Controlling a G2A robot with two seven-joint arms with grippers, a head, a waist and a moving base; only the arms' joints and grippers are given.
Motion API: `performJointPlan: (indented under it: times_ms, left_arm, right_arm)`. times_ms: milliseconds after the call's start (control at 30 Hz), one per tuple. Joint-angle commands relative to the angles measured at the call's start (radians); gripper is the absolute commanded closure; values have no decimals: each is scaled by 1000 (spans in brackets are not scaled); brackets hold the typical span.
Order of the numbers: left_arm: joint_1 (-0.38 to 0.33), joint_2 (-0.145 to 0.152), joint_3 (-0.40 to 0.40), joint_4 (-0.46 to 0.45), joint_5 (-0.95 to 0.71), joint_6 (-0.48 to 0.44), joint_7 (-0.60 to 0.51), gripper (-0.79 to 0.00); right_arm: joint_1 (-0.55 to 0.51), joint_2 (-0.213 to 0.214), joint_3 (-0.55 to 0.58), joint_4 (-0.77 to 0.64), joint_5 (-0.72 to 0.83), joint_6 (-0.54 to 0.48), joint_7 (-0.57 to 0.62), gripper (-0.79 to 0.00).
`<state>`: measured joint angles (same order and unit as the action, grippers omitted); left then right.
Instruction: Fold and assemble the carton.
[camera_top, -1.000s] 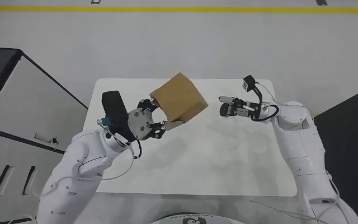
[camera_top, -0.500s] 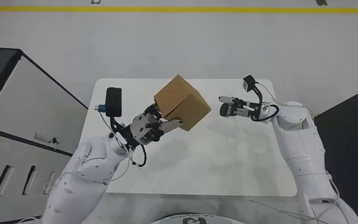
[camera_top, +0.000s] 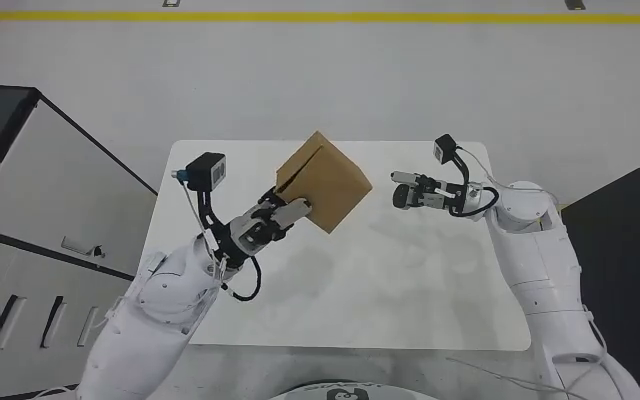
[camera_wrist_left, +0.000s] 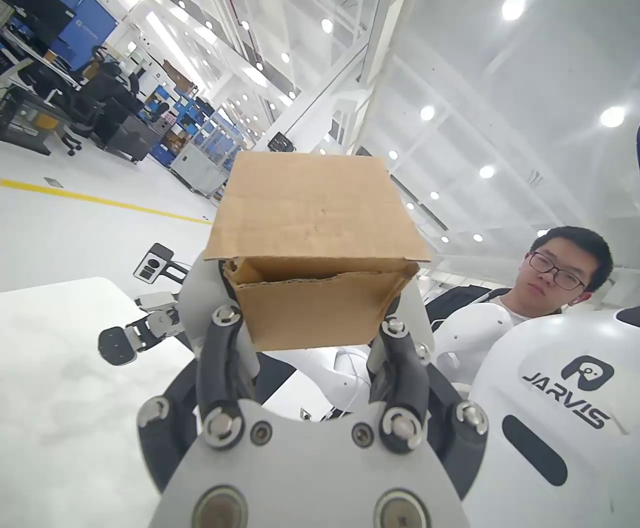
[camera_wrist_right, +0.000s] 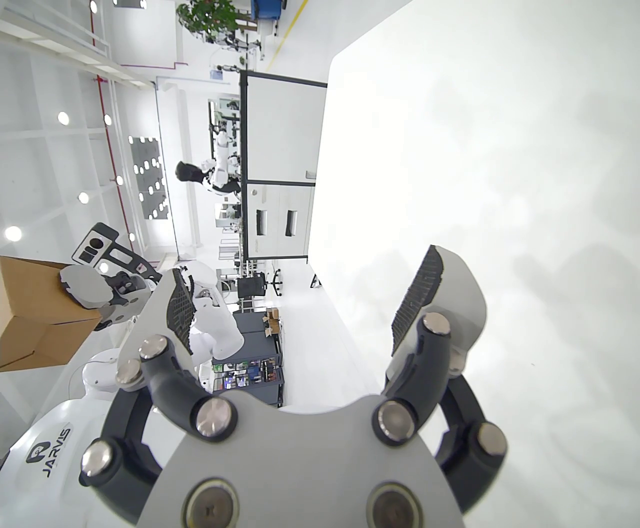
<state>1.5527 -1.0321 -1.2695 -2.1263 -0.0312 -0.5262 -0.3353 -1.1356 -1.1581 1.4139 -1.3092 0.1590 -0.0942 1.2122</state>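
Note:
A brown cardboard carton (camera_top: 325, 180) hangs tilted above the white table (camera_top: 420, 290), left of its middle. My left gripper (camera_top: 297, 210) is shut on the carton's lower corner. In the left wrist view the carton (camera_wrist_left: 310, 235) sits between the two fingers, with a loose flap edge (camera_wrist_left: 320, 285) facing the camera. My right gripper (camera_top: 400, 190) stands open and empty above the table's right side, well apart from the carton. In the right wrist view its ribbed pads (camera_wrist_right: 420, 295) are spread wide, and the carton (camera_wrist_right: 35, 315) lies far off at the edge.
The table's far edge (camera_top: 330, 142) borders a pale floor with a yellow line (camera_top: 320, 17). A dark-framed cabinet (camera_top: 50, 190) stands left of the table. Bare tabletop lies in front of and between the arms.
The left arm has turned its wrist, rotating the held carton and swinging its camera down to the side. The right arm has kept still.

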Motion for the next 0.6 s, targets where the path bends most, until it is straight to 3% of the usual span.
performJointPlan:
  times_ms: [0, 200, 367, 567]
  left_arm:
    - [16, -3, 19, -1, -83, 34, 4, 0]
    - [30, -8, 51, -7, -440, 116, -75, 0]
    - [43, -8, 40, -12, -690, 239, -146, 0]
    - [32, -5, 19, -22, -687, 256, -185, 0]
  right_arm:
    - [0, 0, 0, 0, 0, 0, 0, -785]
    - [0, 0, 0, 0, 0, 0, 0, -785]
    - [0, 0, 0, 0, 0, 0, 0, -785]
    - [0, 0, 0, 0, 0, 0, 0, -785]
